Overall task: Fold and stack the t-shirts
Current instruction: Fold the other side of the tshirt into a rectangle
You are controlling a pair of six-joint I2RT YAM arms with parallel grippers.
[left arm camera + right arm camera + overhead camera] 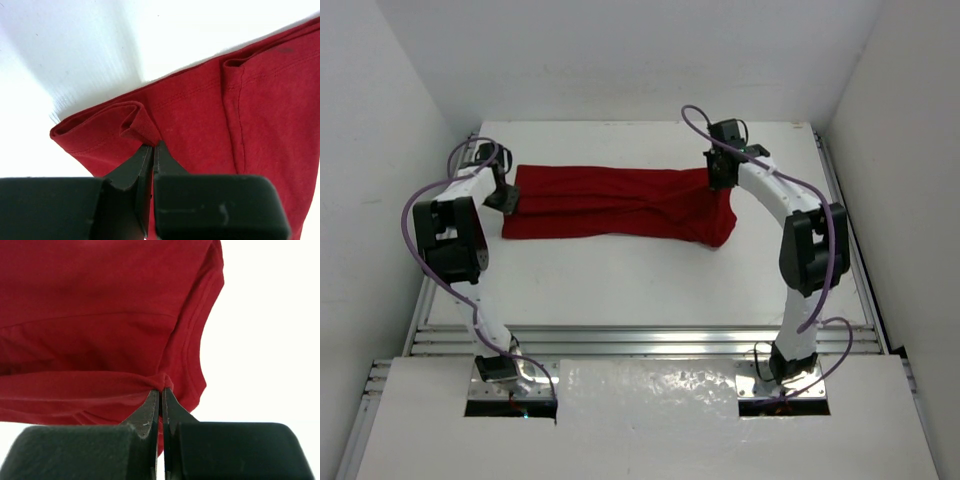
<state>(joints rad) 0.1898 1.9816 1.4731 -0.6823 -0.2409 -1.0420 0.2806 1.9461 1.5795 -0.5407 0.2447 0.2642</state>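
- Our left pincer (152,145) has its two fingers pressed together with almost no gap, and a small fold of red cloth is nipped at their tips.
- We see the same on the right pincer (161,390): its jaws are drawn tight on a gathered pinch of the cloth, close to a curved, stitched hem.
- We find the t-shirt (620,205), plain dark red, lying as a long folded band across the far half of the table, stretched sideways between the two arms.
- Its left end sits at the left pincer, where the left wrist view shows the layers doubled over into a rolled edge.
- Its right end sits under the right pincer and bulges a little toward the near side.
- We see the white table (640,285) bare on the near side of the cloth.
- Grey metal rails (640,338) run along the table's near edge, in front of the arm bases.
- Purple cables (415,215) loop along both arms, and white walls (380,120) close in the sides and back.
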